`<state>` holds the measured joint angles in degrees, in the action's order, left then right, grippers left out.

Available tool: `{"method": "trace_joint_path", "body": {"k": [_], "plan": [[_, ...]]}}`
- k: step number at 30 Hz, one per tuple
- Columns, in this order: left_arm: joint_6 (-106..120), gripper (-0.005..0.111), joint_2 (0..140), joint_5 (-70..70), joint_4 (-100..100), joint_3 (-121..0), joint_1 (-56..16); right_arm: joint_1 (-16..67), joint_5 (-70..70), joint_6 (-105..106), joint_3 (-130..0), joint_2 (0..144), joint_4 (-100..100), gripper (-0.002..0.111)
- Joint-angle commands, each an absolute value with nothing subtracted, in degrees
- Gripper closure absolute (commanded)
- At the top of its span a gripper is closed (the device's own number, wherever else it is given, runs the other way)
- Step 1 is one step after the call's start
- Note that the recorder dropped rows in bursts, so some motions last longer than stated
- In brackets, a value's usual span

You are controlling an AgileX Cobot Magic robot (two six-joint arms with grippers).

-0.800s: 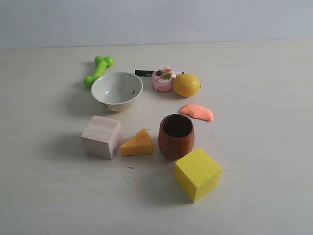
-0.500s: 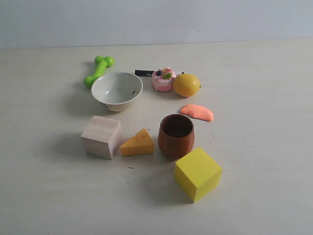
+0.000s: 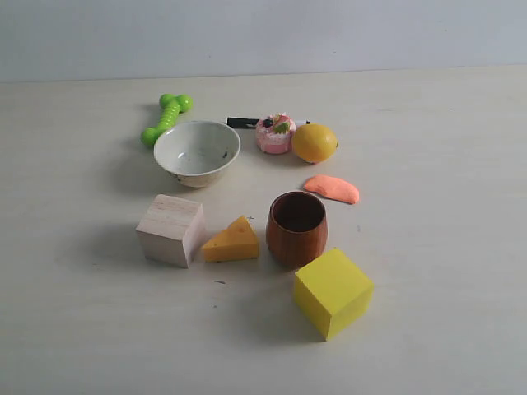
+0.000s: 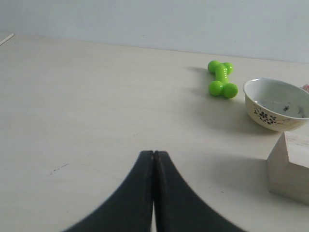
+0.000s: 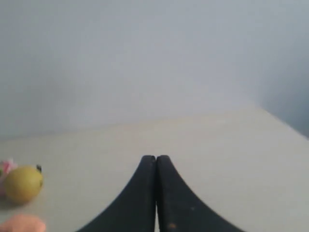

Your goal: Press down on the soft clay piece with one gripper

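Clay [image 3: 331,188] is lying flat at cup's [image 3: 296,228] 1 o'clock, top bare | left gripper [image 4: 153,159], right gripper [image 5: 155,162] are squeezing shut on nothing | maybe making blunt tips for pushing

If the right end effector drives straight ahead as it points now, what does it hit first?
Nothing nearby, it seems: the right end effector faces bare table; the lemon and soft clay piece sit off to one side.

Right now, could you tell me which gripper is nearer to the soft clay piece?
Probably the right. The right gripper has the soft clay piece just inside its wrist view, near the lemon. The left gripper faces the bowl and wooden block, with no clay in view.
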<state>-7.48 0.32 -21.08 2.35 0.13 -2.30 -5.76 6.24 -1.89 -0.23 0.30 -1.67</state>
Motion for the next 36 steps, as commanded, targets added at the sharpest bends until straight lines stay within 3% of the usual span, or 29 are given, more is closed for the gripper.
{"method": "trace_joint_path", "body": {"k": [1,8,15,23,31,36], "plan": [[-7.60,0.107,0.00,-20.65,2.14,0.00,-2.73,-6.03,-7.81,-1.56,0.00,0.00,-1.53,0.108],[-7.60,0.107,0.00,-20.65,2.14,0.00,-2.73,-6.03,-12.13,-1.54,0.00,0.00,-1.53,0.108],[-7.60,0.107,0.00,-20.65,2.14,0.00,-2.73,-6.03,-30.22,-7.72,0.00,0.00,-2.83,0.108],[-7.60,0.107,0.00,-20.65,2.14,0.00,-2.73,-6.03,-2.66,-9.50,-12.27,1.78,-2.72,0.108],[-7.60,0.107,0.00,-20.65,2.14,0.00,-2.73,-6.03,16.29,-6.55,-26.60,17.45,-2.97,0.108],[-7.60,0.107,0.00,-20.65,2.14,0.00,-2.73,-6.03,28.71,-0.39,-36.77,27.33,-15.68,0.108]]}}
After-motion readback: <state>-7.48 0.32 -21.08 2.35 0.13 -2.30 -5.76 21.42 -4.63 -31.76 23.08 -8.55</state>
